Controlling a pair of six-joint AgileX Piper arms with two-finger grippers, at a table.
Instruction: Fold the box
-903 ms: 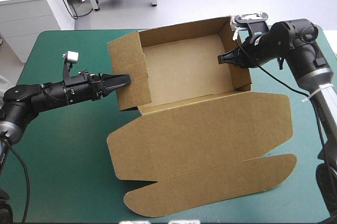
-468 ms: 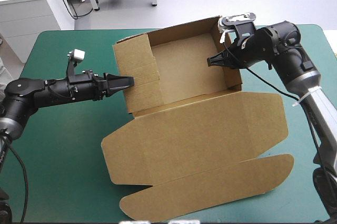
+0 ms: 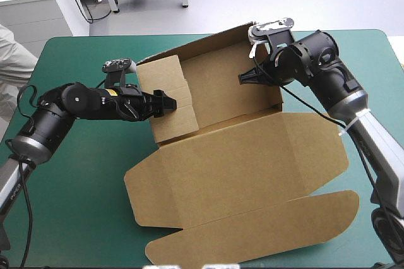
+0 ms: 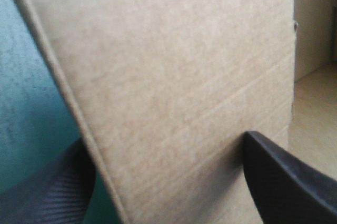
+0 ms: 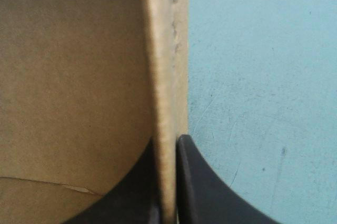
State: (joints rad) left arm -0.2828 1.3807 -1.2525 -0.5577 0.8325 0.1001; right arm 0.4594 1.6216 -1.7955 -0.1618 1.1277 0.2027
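Brown board takes up most of my high view: the box (image 3: 243,174) sits on the teal-green cover (image 3: 76,206), reaching from upper centre down to the bottom edge. Its tray (image 3: 221,89) lies at upper centre with walls raised and its mouth facing up. Inside I see the tray's own brown floor and the tip of the right gripper (image 3: 245,78), which comes in over the right-hand wall. The lid (image 3: 252,155) lies flat below the tray, and its rounded tuck flap (image 3: 252,231) is lowest in the frame.

The tray's long axis runs left to right, climbing a little toward the upper right. The lid and flap follow the same slant. The whole sheet extends from the tray toward the lower edge.

At centre left, the left gripper (image 3: 165,101) meets the tray's left wall, which leans rather than standing square. On its wrist camera the fingers (image 4: 287,182) stand well apart, released, one on the teal side and one on the tray side, with the wall's edge between them.

On the right wrist camera the right gripper's fingers (image 5: 202,182) are clenched on the wall's edge, with board on one side and cover on the other.
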